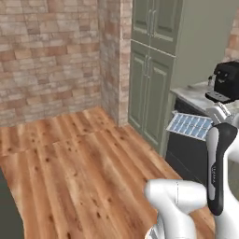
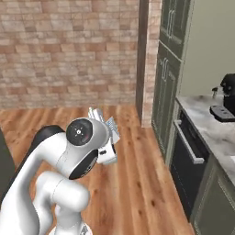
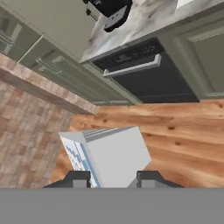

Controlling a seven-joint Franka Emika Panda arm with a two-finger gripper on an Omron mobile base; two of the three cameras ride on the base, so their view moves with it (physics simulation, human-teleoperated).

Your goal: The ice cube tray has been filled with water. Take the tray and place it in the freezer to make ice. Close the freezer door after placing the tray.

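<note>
Jaws are closed on the end of the flat white rectangular ice cube tray (image 3: 116,153), one dark fingertip on each side of it, so the gripper (image 3: 113,178) has it pinched by the edge and the rest of the tray sticks out straight ahead of the jaws. Tray is lifted, clear of the marbled grey counter (image 3: 144,19), carried in mid-air over the wood plank floor (image 3: 175,140). Pale blue glossy water (image 1: 189,124) cells show across the grid; tray looks close to level in the left base view, probably held so to avoid spilling. Beyond the jaws: black oven front with a silver bar handle (image 3: 131,68), pale green panelled cabinets (image 3: 61,70), black coffee machine (image 1: 226,81) on the counter, brick wall (image 1: 46,56) off to the side. Freezer not identifiable here; looks like the transit step, placing and door closing not yet done.
</note>
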